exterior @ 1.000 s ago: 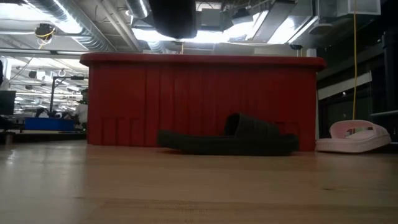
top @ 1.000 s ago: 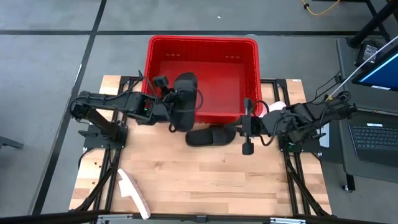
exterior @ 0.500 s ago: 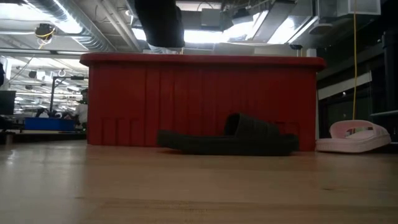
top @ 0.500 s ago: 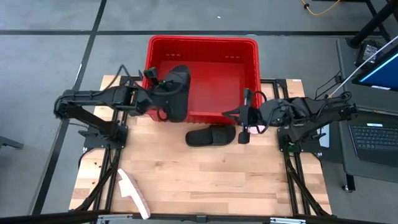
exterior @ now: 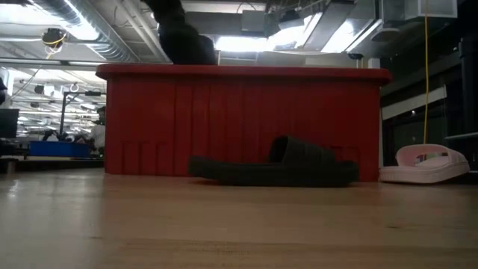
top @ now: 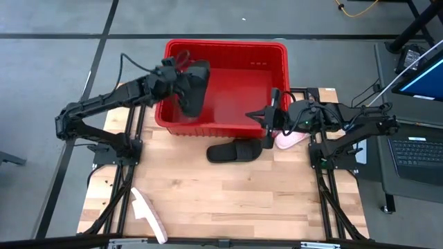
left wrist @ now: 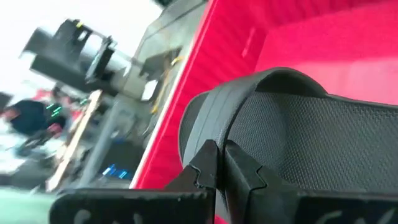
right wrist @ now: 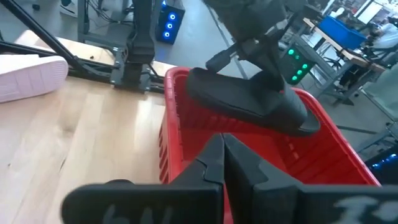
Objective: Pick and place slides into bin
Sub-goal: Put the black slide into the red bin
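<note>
My left gripper is shut on a matte black slide held in the air over the left part of the red bin. In the low view the slide shows above the bin's rim. A second black slide lies sole-down on the table in front of the bin's near wall. One pink slide lies by my right arm. Another pink slide lies at the near left. My right gripper is shut and empty at the bin's near right corner. My left gripper pinches the black slide between its two fingers at the edge by its wide strap; the fingers themselves hide the exact spot. In the right wrist view the gripper comes at the slide from above. The slide hangs clear, roughly level, over the bin's floor.
The bin stands at the table's far middle, its floor bare red. Bare wooden table top lies in front. A laptop and cables stand beyond the right edge.
My left gripper has carried the black slide toward the far edge and a little left, from above the bin's near wall to over its inside, turning it somewhat. My right gripper has moved toward the far edge, up to the bin's near right corner, uncovering the pink slide.
</note>
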Action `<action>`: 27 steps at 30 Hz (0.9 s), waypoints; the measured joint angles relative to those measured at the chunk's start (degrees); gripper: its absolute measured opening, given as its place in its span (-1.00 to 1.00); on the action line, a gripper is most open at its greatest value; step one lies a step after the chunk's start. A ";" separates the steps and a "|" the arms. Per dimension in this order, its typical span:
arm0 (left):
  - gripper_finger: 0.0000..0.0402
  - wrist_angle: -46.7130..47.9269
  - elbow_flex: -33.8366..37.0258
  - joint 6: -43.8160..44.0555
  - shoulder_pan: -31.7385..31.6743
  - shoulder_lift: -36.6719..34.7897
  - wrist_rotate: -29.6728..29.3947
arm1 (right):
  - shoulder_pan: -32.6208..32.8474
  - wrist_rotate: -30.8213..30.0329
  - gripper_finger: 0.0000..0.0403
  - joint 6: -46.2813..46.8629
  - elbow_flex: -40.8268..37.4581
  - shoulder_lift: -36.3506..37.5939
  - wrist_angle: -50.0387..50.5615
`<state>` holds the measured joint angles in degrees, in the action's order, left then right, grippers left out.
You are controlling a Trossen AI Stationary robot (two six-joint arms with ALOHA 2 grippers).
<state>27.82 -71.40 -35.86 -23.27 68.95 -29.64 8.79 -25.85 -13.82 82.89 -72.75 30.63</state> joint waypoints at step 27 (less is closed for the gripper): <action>-0.98 -4.05 0.04 -1.37 -18.63 16.80 10.80 | -8.65 0.00 -0.96 -1.47 0.00 0.00 5.20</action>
<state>23.77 -71.35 -37.23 -41.90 85.74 -18.84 0.14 -25.85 -15.30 82.89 -72.75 35.83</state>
